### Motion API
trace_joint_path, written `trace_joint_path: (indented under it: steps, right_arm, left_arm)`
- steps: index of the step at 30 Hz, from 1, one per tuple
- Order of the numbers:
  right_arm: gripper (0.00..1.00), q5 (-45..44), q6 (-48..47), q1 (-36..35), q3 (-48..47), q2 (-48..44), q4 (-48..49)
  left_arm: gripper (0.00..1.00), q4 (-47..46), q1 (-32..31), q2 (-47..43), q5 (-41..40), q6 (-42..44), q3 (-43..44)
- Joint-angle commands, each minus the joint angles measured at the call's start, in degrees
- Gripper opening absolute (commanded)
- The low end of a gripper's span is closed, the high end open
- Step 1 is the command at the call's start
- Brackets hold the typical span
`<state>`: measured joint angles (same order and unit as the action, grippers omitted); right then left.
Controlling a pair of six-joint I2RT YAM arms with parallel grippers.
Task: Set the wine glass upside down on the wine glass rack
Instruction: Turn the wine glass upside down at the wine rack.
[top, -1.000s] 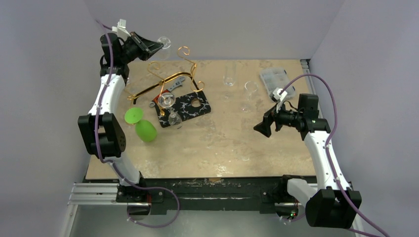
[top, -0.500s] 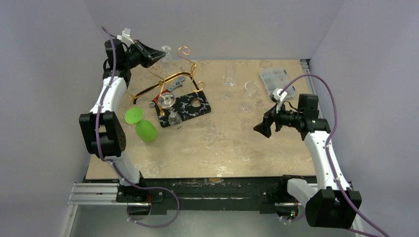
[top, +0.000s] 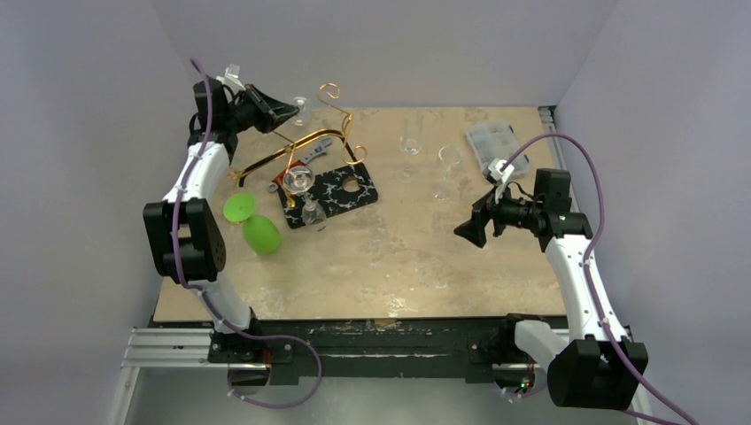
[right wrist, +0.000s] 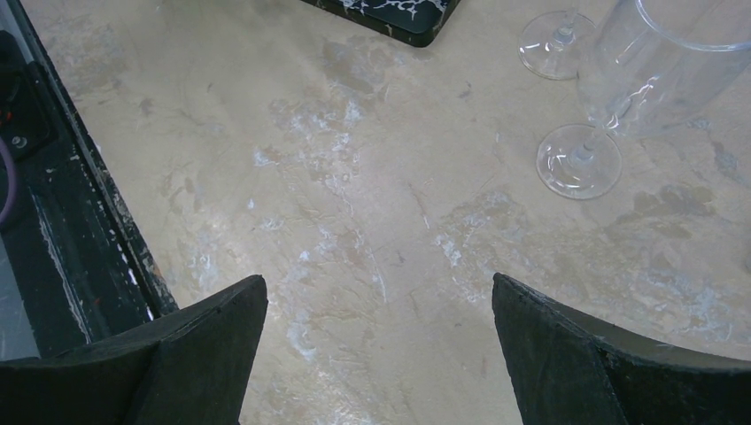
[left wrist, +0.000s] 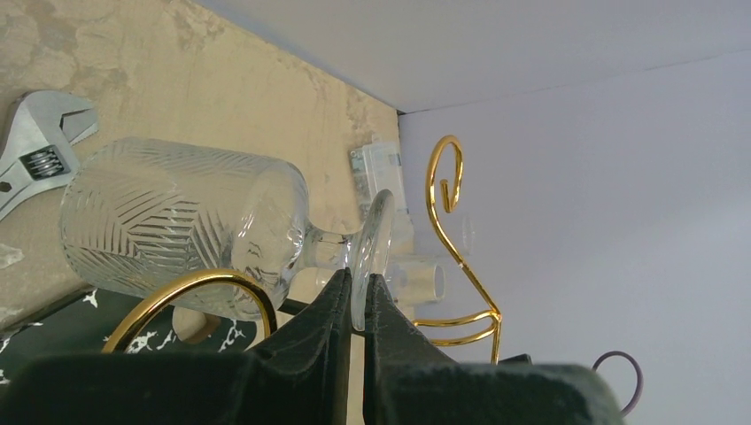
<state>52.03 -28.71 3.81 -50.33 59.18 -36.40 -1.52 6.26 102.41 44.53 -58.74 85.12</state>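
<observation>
A green goblet (top: 252, 223) hangs upside down on the rack's left end, a wrench (top: 314, 152) lies beyond the black veined board (top: 341, 190), a plastic box (top: 494, 142) at the far-right corner.

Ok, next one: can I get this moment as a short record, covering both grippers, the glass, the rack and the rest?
left gripper: shut on the foot of the glass
right gripper: open, empty, above bare table
glass: clear, cut pattern, in the air by the rack, not hung yet
rack: gold wire, far left of table
also there: green glass upside down on the rack, black board, wrench, clear box
</observation>
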Motion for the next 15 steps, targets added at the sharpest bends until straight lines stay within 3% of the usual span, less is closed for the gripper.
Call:
trace_joint_path:
  steps: [1, 15]
  right_arm:
    - [0.96, 1.3, -1.0, 0.1, -1.6, -1.3, -0.1]
    - [0.96, 1.3, -1.1, 0.1, -1.6, -1.3, -0.1]
  left_arm:
    - [0.00, -3.4, 0.5, -5.0, 0.6, 2.1, 0.0]
    - [0.00, -3.4, 1.5, -7.4, 0.6, 2.2, -3.2]
